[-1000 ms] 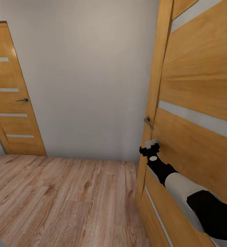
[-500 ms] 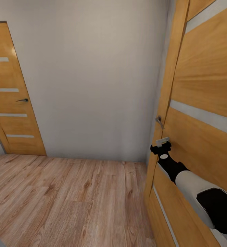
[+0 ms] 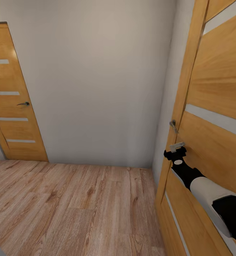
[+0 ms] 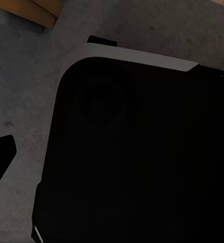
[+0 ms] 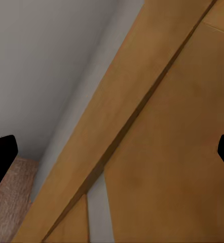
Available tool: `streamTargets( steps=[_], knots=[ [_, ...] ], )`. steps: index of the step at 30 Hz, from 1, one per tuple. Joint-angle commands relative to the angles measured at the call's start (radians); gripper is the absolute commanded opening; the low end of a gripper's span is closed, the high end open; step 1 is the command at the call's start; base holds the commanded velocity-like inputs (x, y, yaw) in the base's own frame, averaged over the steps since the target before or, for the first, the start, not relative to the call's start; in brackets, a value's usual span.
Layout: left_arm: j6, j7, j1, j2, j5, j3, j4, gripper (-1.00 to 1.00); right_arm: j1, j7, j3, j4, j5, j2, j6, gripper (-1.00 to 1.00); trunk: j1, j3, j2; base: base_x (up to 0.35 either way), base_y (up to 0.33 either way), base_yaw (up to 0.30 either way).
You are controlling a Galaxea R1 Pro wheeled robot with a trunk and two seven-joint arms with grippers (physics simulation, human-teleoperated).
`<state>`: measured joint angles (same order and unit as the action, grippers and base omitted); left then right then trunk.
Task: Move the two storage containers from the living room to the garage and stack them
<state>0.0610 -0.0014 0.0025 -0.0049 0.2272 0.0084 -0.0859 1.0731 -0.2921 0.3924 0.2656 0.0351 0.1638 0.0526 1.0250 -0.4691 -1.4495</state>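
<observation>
Head view: I'm in a hallway w/ light wood-plank floor (image 3: 68,199) and grey-white wall (image 3: 96,81). Closed wooden door (image 3: 11,99) at far left. My right arm reaches fwd along an open wooden door (image 3: 214,142); right gripper (image 3: 176,149) sits just below its lever handle (image 3: 173,125), against the door face. Right wrist view: fingertips (image 5: 1,157) spread wide, nothing between them. Left gripper: can't tell its state. Containers aren't visible to me.
</observation>
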Motion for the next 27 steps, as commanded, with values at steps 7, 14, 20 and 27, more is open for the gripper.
streamTargets(
  steps=[7, 14, 20, 27],
  knots=[
    [0.001, 0.000, 0.000, -0.001, 0.006, 0.001, -0.002, 1.00, 0.001, -0.009, -0.009, -0.002, 0.003, 0.006, 0.002, 1.00, 0.000, -0.001, -0.001, 0.000, 0.000, 0.000],
    [0.002, 0.000, 0.000, -0.001, 0.006, 0.001, -0.002, 1.00, 0.001, -0.009, -0.010, -0.003, 0.002, 0.021, 0.003, 1.00, 0.000, -0.001, -0.001, 0.000, 0.000, 0.000],
    [0.001, 0.000, 0.000, -0.001, 0.006, 0.001, -0.002, 1.00, 0.001, -0.008, -0.008, -0.003, 0.000, 0.010, 0.002, 1.00, 0.000, -0.001, -0.001, 0.000, 0.000, 0.000],
    [0.001, 0.000, 0.000, -0.001, 0.006, 0.000, -0.002, 1.00, 0.001, -0.007, -0.007, -0.003, 0.000, -0.039, 0.000, 1.00, 0.000, -0.001, -0.001, 0.000, 0.000, 0.000]
  ],
)
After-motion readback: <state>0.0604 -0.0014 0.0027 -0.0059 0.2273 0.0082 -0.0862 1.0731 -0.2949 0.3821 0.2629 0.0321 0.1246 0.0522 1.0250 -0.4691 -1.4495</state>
